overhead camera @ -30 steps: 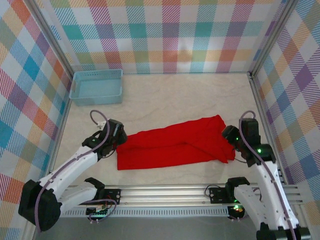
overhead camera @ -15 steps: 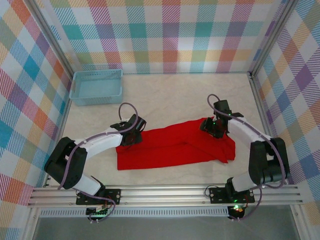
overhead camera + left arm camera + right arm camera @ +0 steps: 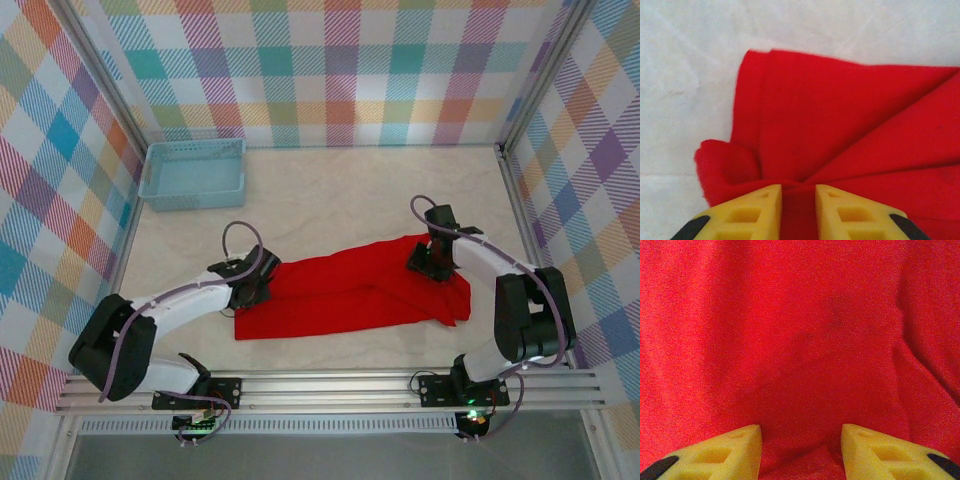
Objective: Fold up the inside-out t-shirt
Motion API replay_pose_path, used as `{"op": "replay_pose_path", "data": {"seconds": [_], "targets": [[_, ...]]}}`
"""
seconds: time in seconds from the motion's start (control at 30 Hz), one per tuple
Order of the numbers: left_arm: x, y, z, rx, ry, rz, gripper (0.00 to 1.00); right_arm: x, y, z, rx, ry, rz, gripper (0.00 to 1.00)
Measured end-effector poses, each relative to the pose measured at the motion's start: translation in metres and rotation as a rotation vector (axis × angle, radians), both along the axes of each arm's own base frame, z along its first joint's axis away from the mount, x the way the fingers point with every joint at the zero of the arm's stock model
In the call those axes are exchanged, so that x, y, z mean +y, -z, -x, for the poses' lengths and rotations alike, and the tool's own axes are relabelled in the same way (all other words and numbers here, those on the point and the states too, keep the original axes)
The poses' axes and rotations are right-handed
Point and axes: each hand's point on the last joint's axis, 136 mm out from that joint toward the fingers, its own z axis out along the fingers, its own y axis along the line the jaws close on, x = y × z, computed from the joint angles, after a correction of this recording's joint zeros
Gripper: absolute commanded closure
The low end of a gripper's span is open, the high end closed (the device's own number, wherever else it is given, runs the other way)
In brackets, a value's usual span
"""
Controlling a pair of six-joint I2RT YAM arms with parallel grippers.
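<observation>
The t-shirt lies as a long red band on the counter, closer to the near edge than the far one and about midway between the left and right edges. Its long axis runs left to right, and the right end is angled a little toward the far edge. The left end points at the left edge and looks roughly square. The right end is broader and more rumpled.

What the next move depends on is that one tool sits at each end of this axis, both on the far long side of the band. The left tool is at the far corner of the left end, so the cloth stretches away from it to the right. The right tool is on the far part of the right end, so the cloth stretches away from it to the left and toward the near edge. Each arm is the nearer one to its own end, so neither has to reach across.

In the left wrist view the yellow fingers stand close together. A ridge of red cloth is gathered in the narrow gap, and creases fan out from it, so I read this as a pinch not yet closed on the shirt's corner. In the right wrist view the fingers are spread wide over flat cloth with only a small pucker between them. That tool is released and grips nothing yet.

A blue basket sits near the far left corner, well apart from the shirt.

My guess is that the far long edge gets lifted from both ends together and carried across the short axis. For that, both tools must first take hold.
</observation>
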Motion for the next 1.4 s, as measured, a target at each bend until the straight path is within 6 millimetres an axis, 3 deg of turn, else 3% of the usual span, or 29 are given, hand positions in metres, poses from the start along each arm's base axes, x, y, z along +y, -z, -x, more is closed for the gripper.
{"op": "replay_pose_path", "data": {"seconds": [0.1,0.2,0.33,0.4,0.43,0.5,0.6,0.8,1.03,1.13,1.4], "targets": [[0.01,-0.003,0.011,0.008,-0.026,-0.01,0.75,-0.008,-0.004,0.006,-0.004,0.011,0.033,0.56],[0.014,-0.018,0.009,-0.03,-0.041,-0.011,0.61,-0.012,-0.016,0.0,-0.034,0.015,0.049,0.55],[0.016,-0.047,-0.018,-0.089,-0.082,-0.005,0.44,-0.009,-0.045,-0.025,-0.115,-0.004,0.053,0.49],[0.02,-0.054,-0.036,-0.097,-0.121,-0.004,0.33,-0.007,-0.062,-0.044,-0.165,-0.011,0.058,0.48],[0.025,-0.052,-0.046,-0.091,-0.146,-0.008,0.32,-0.007,-0.069,-0.053,-0.183,-0.014,0.064,0.48],[0.036,-0.042,-0.057,-0.059,-0.185,-0.023,0.35,-0.006,-0.072,-0.067,-0.194,-0.016,0.075,0.47],[0.046,-0.017,-0.06,0.028,-0.203,-0.044,0.43,-0.006,-0.06,-0.075,-0.163,-0.018,0.093,0.47],[0.032,0.009,-0.058,0.117,-0.156,0.008,0.67,-0.01,-0.031,-0.073,-0.076,-0.016,0.122,0.46],[0.024,0.008,-0.071,0.085,-0.13,0.071,0.93,-0.011,0.002,-0.087,0.006,-0.006,0.117,0.53],[0.03,0.007,-0.077,0.071,-0.148,0.087,0.97,-0.021,0.013,-0.091,0.032,0.024,0.124,0.61],[0.055,-0.012,-0.087,-0.013,-0.233,0.125,1.0,-0.049,0.013,-0.111,0.022,0.092,0.152,0.65]]}}
